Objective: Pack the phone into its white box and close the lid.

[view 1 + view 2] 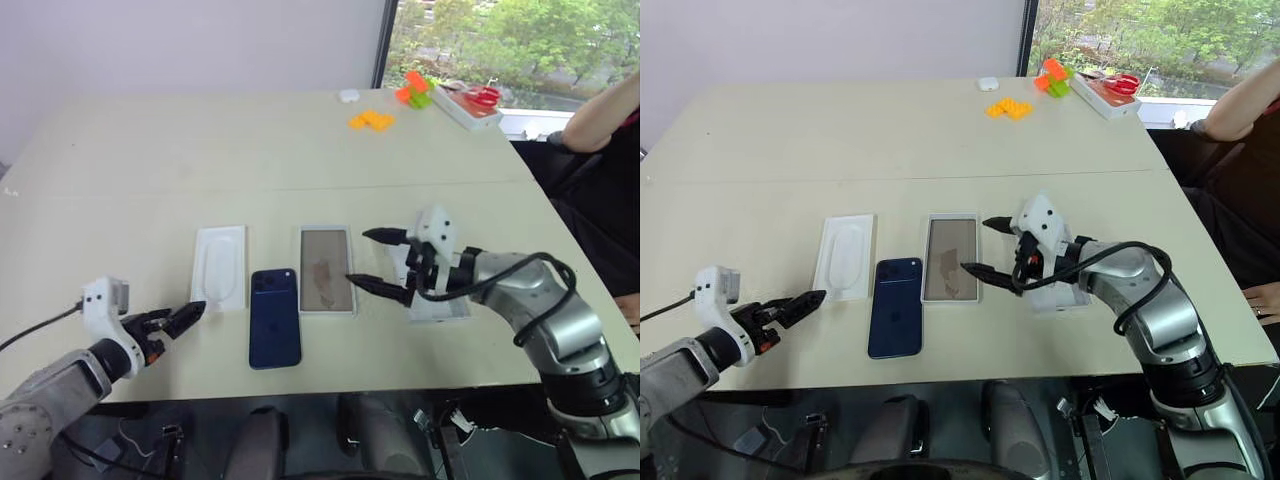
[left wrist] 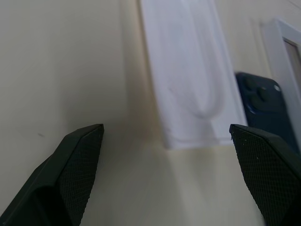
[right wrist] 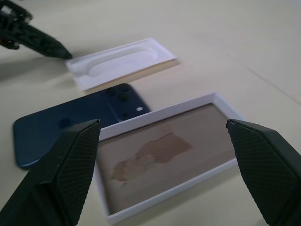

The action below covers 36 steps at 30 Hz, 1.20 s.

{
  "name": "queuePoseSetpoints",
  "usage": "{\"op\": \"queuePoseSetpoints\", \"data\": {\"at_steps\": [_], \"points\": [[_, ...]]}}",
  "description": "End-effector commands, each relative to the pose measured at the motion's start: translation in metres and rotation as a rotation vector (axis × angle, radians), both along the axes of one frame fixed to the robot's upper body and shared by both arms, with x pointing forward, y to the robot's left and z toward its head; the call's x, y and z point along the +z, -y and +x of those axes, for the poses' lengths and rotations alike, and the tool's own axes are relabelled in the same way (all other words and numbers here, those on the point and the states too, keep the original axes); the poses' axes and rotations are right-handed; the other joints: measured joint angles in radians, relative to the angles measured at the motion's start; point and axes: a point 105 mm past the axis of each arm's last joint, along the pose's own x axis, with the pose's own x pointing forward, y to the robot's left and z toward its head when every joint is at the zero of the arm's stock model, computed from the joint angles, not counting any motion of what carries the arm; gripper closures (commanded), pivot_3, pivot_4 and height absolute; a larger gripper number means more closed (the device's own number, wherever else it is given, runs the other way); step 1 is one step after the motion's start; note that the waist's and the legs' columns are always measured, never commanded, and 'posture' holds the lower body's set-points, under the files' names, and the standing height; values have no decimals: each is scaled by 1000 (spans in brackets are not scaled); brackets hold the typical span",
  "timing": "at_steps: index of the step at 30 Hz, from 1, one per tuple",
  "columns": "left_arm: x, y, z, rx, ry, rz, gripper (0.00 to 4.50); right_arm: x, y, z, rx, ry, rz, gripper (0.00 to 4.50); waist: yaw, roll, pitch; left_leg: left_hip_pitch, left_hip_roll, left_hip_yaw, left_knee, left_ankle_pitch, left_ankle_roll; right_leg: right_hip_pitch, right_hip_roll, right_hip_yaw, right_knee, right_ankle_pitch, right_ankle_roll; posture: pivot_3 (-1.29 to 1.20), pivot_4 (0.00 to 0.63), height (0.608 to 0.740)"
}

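The dark blue phone (image 1: 275, 318) lies back up near the table's front edge, its lenses at the far corner. Just right of it sits the white box (image 1: 326, 270), open, with a brownish-tan inside. My right gripper (image 1: 360, 258) hovers open over the box's right edge, pointing left; in the right wrist view, box (image 3: 164, 150) and phone (image 3: 70, 127) lie between its fingers. Under that hand lies the white lid (image 1: 445, 310), mostly hidden. My left gripper (image 1: 185, 320) is open, low over the table left of the phone.
A flat white insert (image 1: 219, 266) with an oval recess lies left of the phone, just beyond my left fingertips (image 2: 89, 141). Orange blocks (image 1: 370, 120), green and orange pieces (image 1: 415, 90) and a white case with red scissors (image 1: 470, 100) sit far back. A person's arm (image 1: 600, 120) rests at right.
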Motion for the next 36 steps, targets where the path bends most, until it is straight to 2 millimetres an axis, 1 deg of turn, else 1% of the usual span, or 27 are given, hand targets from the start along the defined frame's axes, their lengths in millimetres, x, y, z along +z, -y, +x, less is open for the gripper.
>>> {"op": "queuePoseSetpoints", "data": {"at_steps": [1,2,4,10,14,17,20,22,25,27,28,31,36], "points": [[-3,10,-2,-30,-43,-81,0,10,-11,-10,54,48,10,42,0,0,0,0,0,0,0,0,0,0,0,0,1,-1,0,0,150,726],[-4,12,-1,-32,-49,-94,0,10,-12,-11,59,46,10,42,0,0,0,1,0,0,2,0,0,0,0,0,2,-2,3,0,150,726],[-5,14,1,-31,-61,-102,0,9,-13,-12,65,44,8,42,0,0,0,0,0,-1,7,0,0,0,0,0,7,-3,2,0,150,726],[-10,11,13,54,-80,-146,0,8,-13,-12,59,43,3,42,5,1,-1,-1,-1,-1,9,0,0,1,-1,0,7,-3,2,0,150,726],[-9,15,16,48,-81,-171,0,8,-14,-12,55,47,3,42,5,1,-1,-1,-1,-1,9,0,0,1,-1,0,8,-3,2,0,150,726],[-11,18,16,43,-101,-174,0,8,-14,-13,52,50,6,42,5,1,-1,-1,-2,-1,9,0,0,1,-1,0,7,-3,2,0,150,726],[-12,17,16,54,-109,-179,777,8,-15,-13,53,51,6,0,4,1,-1,-1,-1,-1,9,0,0,1,-1,0,7,-4,2,0,150,726],[-8,16,17,66,-94,-204,1739,8,-16,-13,61,52,9,0,4,2,-1,-1,-1,-1,9,0,0,0,-1,0,7,-4,2,0,150,726],[-3,13,19,92,-68,-249,3348,9,-17,-14,74,52,14,0,4,1,0,-2,-1,-1,9,0,0,0,-1,0,7,-4,2,0,150,726],[0,11,19,111,-54,-279,4321,9,-18,-15,78,51,14,0,4,1,0,-3,-1,-1,9,0,0,-1,-1,0,7,-4,2,0,150,726],[1,10,19,125,-48,-294,4421,8,-18,-14,79,51,12,0,4,1,0,-3,-1,-1,9,0,0,-1,-1,0,7,-4,2,0,150,726],[4,5,18,161,-32,-336,4421,8,-18,-14,82,52,7,0,2,1,0,-2,-1,-1,9,0,0,-1,-1,0,7,-4,2,0,150,726],[22,-4,17,209,67,-457,4421,8,-18,-14,86,52,4,0,2,0,0,-3,-1,-1,9,0,0,-1,-1,0,7,-4,1,0,150,726]]}}
